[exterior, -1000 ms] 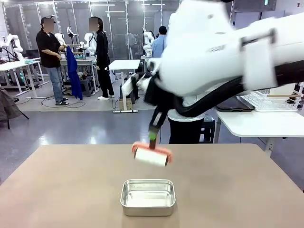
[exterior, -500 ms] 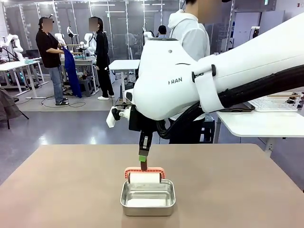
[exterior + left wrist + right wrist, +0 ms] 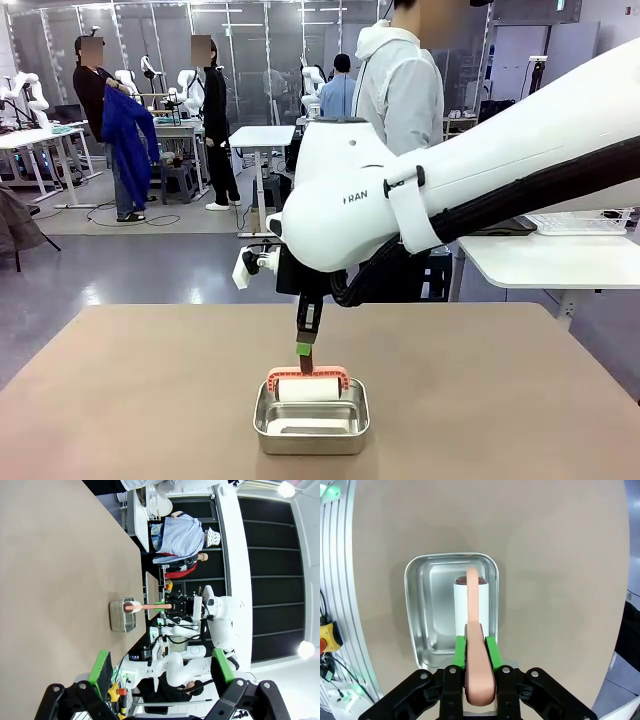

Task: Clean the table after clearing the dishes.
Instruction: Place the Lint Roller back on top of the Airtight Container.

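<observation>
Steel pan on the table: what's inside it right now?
The lint roller, its white roll just going into the steel pan, handle clamped in the right gripper. The pan floor beside it looks bare and shiny; the part under the roll is covered.

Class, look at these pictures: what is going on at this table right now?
The robot's right hand is shut on the salmon handle of a lint roller, with the roller's white head just going into the small steel pan on the brown table. The left hand is open, holds nothing and is off to the side. A person stands at the far edge.
</observation>
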